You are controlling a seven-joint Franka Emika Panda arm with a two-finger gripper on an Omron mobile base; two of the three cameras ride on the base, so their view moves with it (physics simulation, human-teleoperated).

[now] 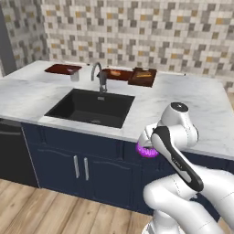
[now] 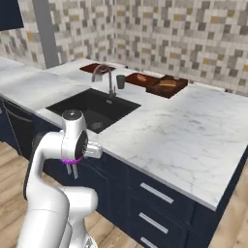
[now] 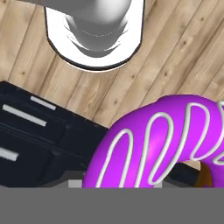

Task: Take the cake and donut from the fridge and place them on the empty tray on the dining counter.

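Jaws pinch the donut, about half spread around it. Hand view puts the purple icing w/ white squiggle lines right up close, filling the lower right; a bit of tan dough shows at the ring's hole. Beyond it: wood plank floor and dark navy drawer fronts w/ pale bar handles.

Left base view gives just a sliver of the donut, magenta, peeking from under the white wrist, in front of the navy cabinet face below the surface edge. Right base view shows the gripper pointing down, two thin fingers hanging under the donut's purple edge, low and in front of the cabinets, nearer than the sink.

Out from there: dining counter, white-grey marble, black sink set into it at left, faucet behind the sink. At the far edge, by the tiled wall: one reddish-brown tray far left, bare top as far as I can tell. Right of the faucet, a second tray w/ an orange food on it, and just beside that a brown board w/ smth yellowish on top. Small grey cup near the faucet, clearer in right base view.
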